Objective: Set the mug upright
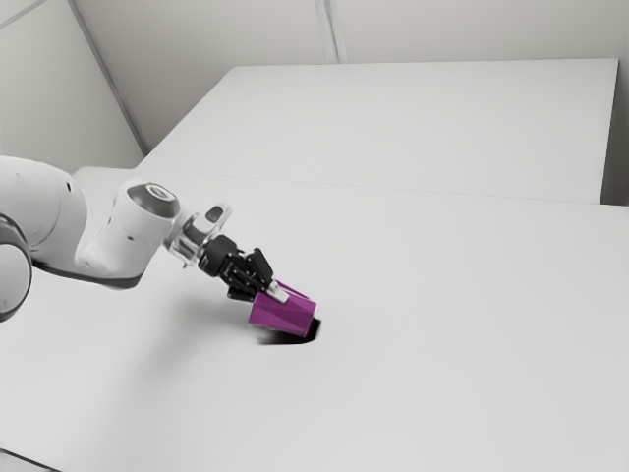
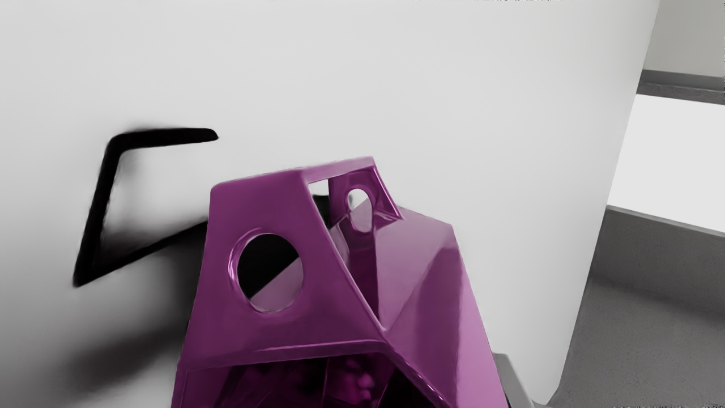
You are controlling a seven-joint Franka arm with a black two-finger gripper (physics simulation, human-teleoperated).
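You have a purple mug (image 2: 419, 283) with a smooth, glossy, plastic-like surface, its faces catching soft highlights; your tabletop (image 1: 442, 295) looks smooth, pale and matt; your end effector (image 1: 251, 275) has a black, plastic-like body; the grey floor (image 2: 645, 351) looks matt and finely speckled.

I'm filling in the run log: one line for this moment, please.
mug: tilted, not upright; gripper: at mug; task: unfinished
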